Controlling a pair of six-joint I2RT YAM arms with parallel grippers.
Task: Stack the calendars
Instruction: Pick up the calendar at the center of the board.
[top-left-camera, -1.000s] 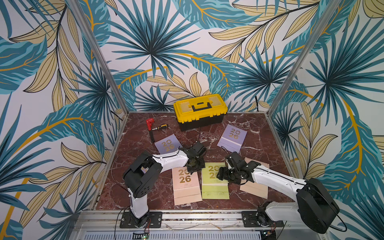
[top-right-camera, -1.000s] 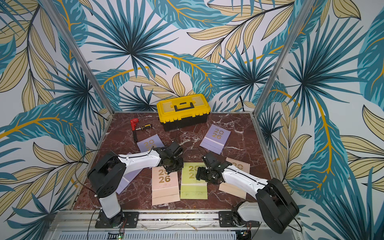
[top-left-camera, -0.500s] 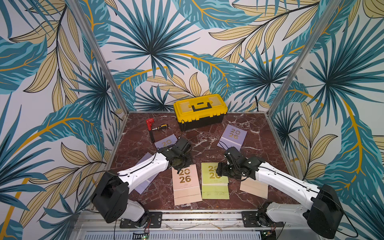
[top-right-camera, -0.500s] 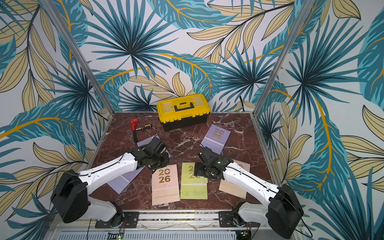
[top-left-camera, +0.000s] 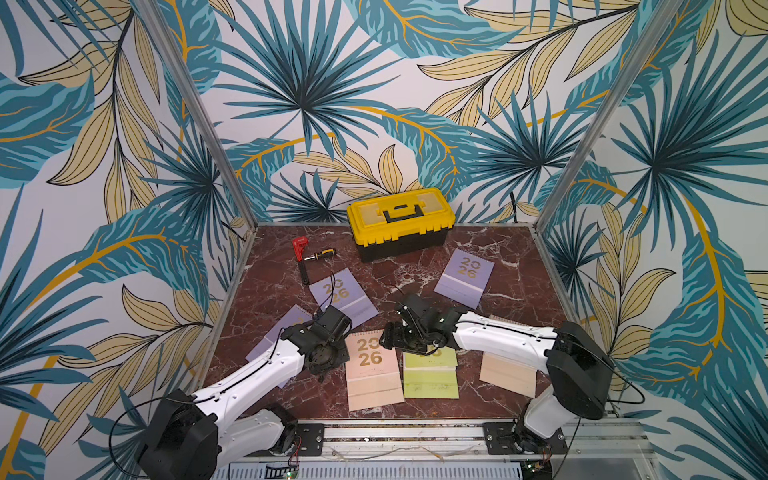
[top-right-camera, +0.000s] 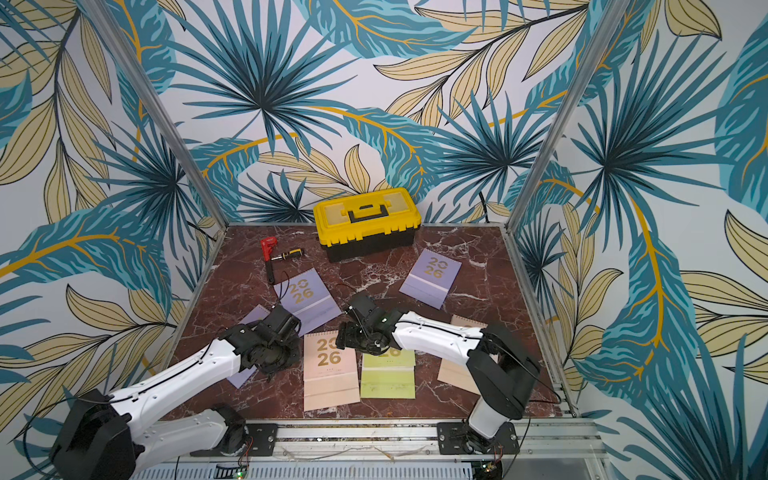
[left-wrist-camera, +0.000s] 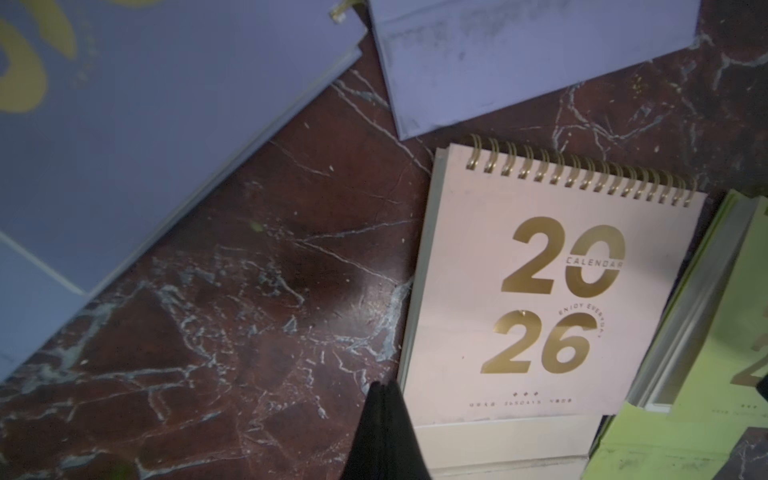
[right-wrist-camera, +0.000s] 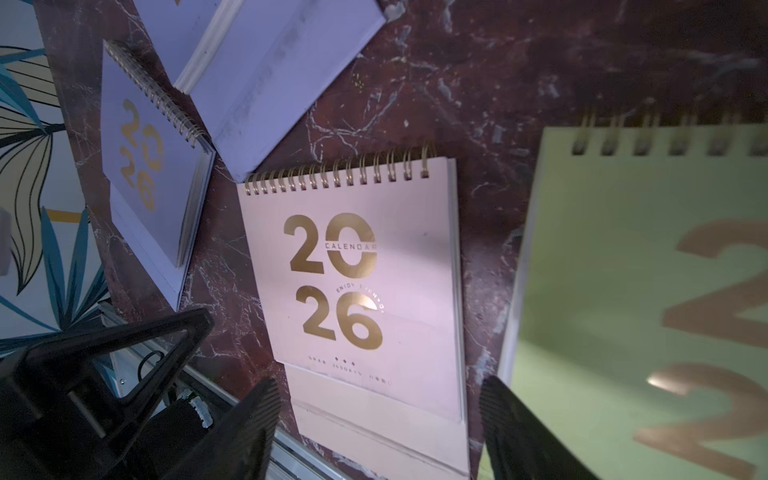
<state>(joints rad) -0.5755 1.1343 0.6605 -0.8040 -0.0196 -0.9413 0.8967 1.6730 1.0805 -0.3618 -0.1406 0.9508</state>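
Observation:
Several pastel calendars lie flat on the marble floor in both top views. The peach-pink calendar (top-left-camera: 372, 374) (top-right-camera: 330, 374) has the lime green one (top-left-camera: 430, 380) beside it; another peach one (top-left-camera: 509, 374) lies partly under my right arm. Lavender calendars lie behind (top-left-camera: 343, 295), far right (top-left-camera: 465, 276) and under my left arm (top-left-camera: 276, 336). My left gripper (top-left-camera: 336, 355) (left-wrist-camera: 383, 388) is shut and empty, its tip at the pink calendar's (left-wrist-camera: 540, 291) left edge. My right gripper (top-left-camera: 386, 337) (right-wrist-camera: 380, 384) hangs open; between its fingers shows the pink calendar (right-wrist-camera: 357, 270), with the lime one (right-wrist-camera: 623, 291) close alongside.
A yellow-and-black toolbox (top-left-camera: 401, 220) stands at the back wall. A red tool (top-left-camera: 299, 248) and a screwdriver (top-left-camera: 320, 254) lie at the back left. Patterned walls close in three sides, and an aluminium rail (top-left-camera: 415, 432) runs along the front.
My left gripper has moved left and toward the front, to the pink calendar's left edge. My right gripper has moved left, from over the lime calendar toward the pink one. No calendar has moved.

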